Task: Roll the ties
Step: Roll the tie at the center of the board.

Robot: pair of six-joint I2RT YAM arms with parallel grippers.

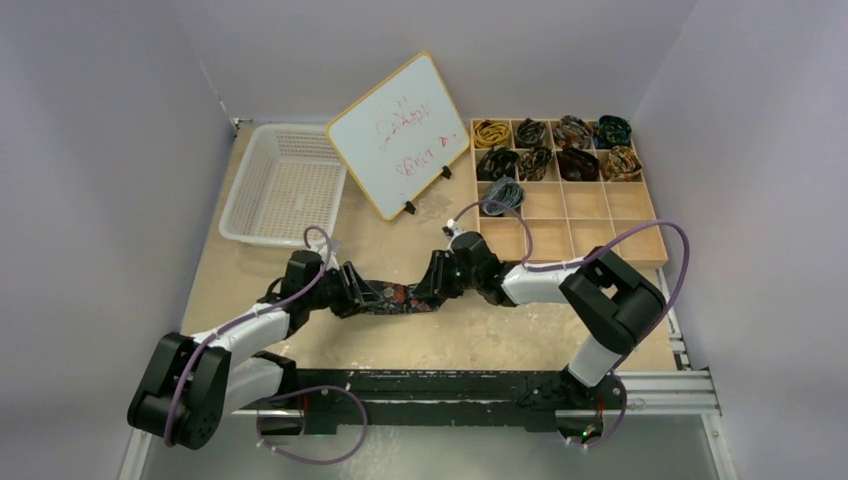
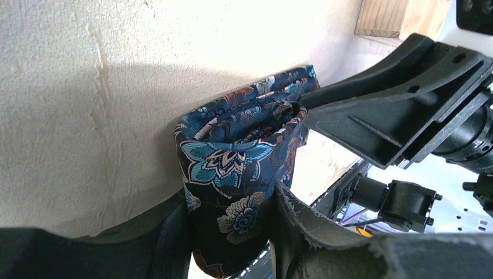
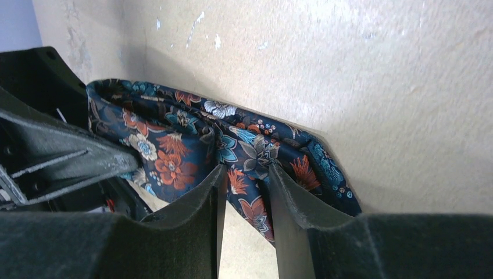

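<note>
A navy floral tie (image 1: 397, 297) lies bunched in a short strip on the table between both grippers. My left gripper (image 1: 362, 294) is part open around its left end. In the left wrist view the folded fabric (image 2: 232, 168) stands upright between the pads (image 2: 302, 226). My right gripper (image 1: 433, 284) is part open around the other end. In the right wrist view the tie (image 3: 174, 145) passes between the fingertips (image 3: 218, 186) and touches both. The right gripper's black finger (image 2: 395, 110) also reaches into the loop's far side in the left wrist view.
A wooden compartment tray (image 1: 600, 215) at the back right holds several rolled ties (image 1: 553, 147), one grey-blue (image 1: 503, 193). A small whiteboard (image 1: 400, 135) stands on feet behind the grippers. A white mesh basket (image 1: 283, 185) sits at the back left.
</note>
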